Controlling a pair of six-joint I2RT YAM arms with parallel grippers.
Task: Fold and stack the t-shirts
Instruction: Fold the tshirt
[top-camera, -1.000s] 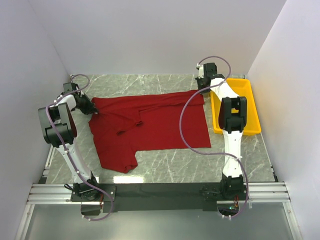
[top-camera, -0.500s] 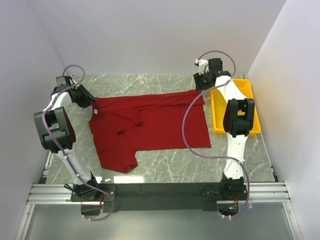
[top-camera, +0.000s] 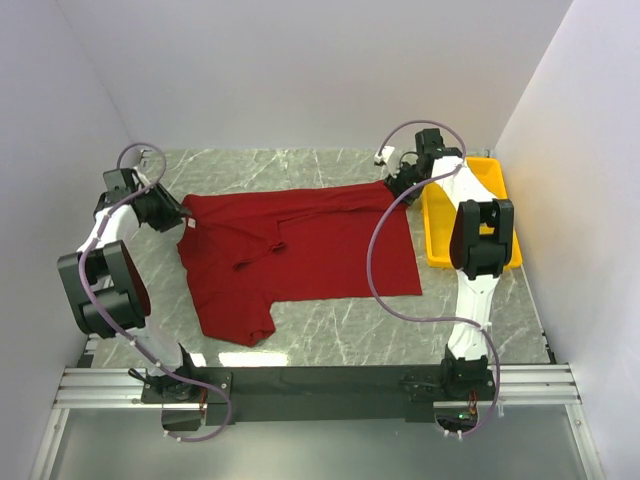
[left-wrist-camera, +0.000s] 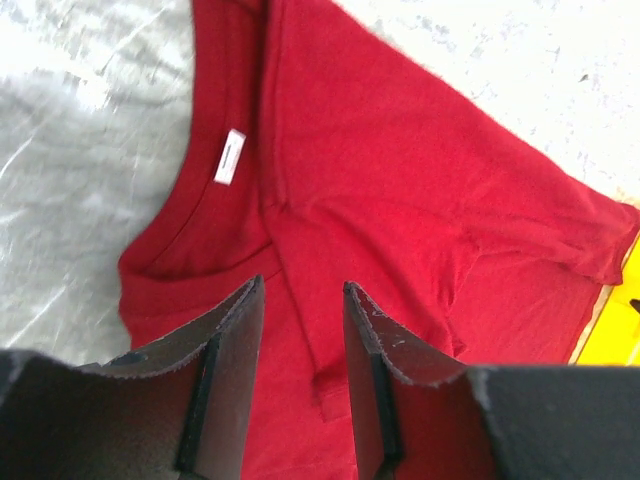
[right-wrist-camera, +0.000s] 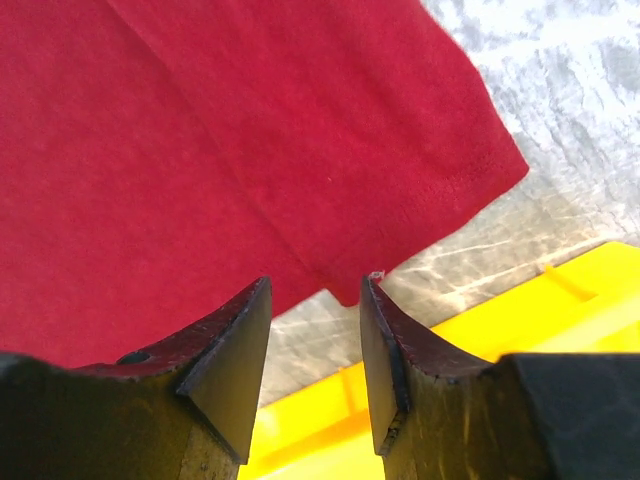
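Top external view: the maroon t-shirt (top-camera: 300, 250) lies flat on the marble table (top-camera: 400, 330) in the middle of the frame. Its collar is toward the left, one sleeve reaches toward the lower left, and its upper edge is folded over along its length. The left gripper (top-camera: 172, 213) sits at the shirt's upper left corner, by the collar. The right gripper (top-camera: 400, 183) sits at the upper right corner, just beside the yellow tray (top-camera: 500, 215) that lies along the right of the frame. How far either claw is parted is too small to tell here.

Left wrist view: the left gripper (left-wrist-camera: 302, 290) has its jaws moderately apart with nothing between them. The t-shirt (left-wrist-camera: 400, 180) fills the centre and right of the frame beneath them. Its white neck tag (left-wrist-camera: 230, 157) shows at the upper left, inside the collar. Bare table (left-wrist-camera: 80, 130) is on the left and a sliver of the tray (left-wrist-camera: 620, 330) at the right edge.

Right wrist view: the right gripper (right-wrist-camera: 315, 285) is likewise parted and grips nothing. The t-shirt (right-wrist-camera: 250, 130) covers the upper left, one corner of it ending just above the gap. Table (right-wrist-camera: 560, 130) shows at the upper right and the yellow tray (right-wrist-camera: 480, 330) at the lower right.
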